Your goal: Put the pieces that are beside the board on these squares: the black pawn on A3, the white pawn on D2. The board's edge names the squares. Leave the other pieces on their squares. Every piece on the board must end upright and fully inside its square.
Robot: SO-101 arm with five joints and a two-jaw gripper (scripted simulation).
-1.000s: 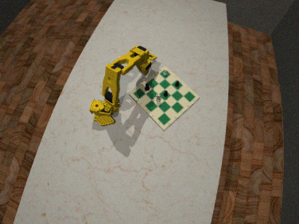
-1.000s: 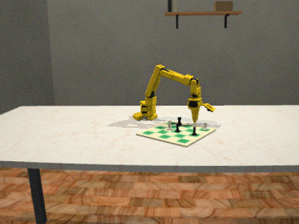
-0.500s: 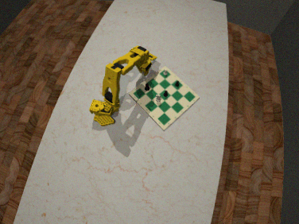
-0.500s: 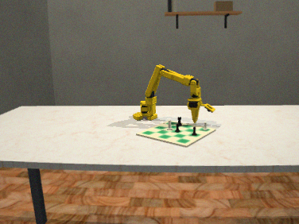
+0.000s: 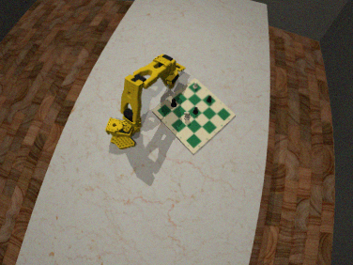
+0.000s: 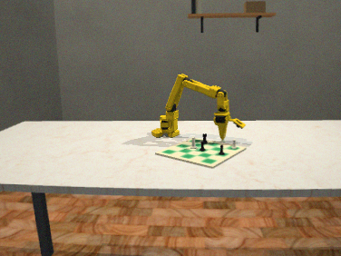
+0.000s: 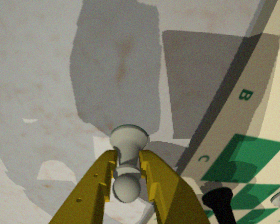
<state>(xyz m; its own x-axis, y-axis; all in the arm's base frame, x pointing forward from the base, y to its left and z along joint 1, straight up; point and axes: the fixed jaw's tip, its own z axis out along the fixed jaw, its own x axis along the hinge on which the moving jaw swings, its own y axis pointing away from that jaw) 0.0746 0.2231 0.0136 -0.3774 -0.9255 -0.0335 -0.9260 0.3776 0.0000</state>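
My gripper [image 7: 128,158] [image 5: 175,81] [image 6: 222,137] is shut on the white pawn [image 7: 129,138]. It holds the pawn upright over the table top, just outside the lettered edge of the green and cream board [image 7: 259,66] [image 5: 193,141] [image 6: 209,162], near the letters B and C. A black piece [image 7: 225,217] [image 5: 174,101] [image 6: 204,140] stands on the board close to that edge. Two more black pieces [image 5: 196,110] [image 5: 207,100] and two white pieces [image 5: 188,117] [image 5: 195,86] stand on other squares. I cannot tell which of them is the black pawn.
The arm's yellow base [image 5: 121,131] [image 6: 167,126] stands on the marble table to the left of the board. The arm reaches over the table just outside the board's edge. A wall shelf [image 6: 231,14] hangs far behind.
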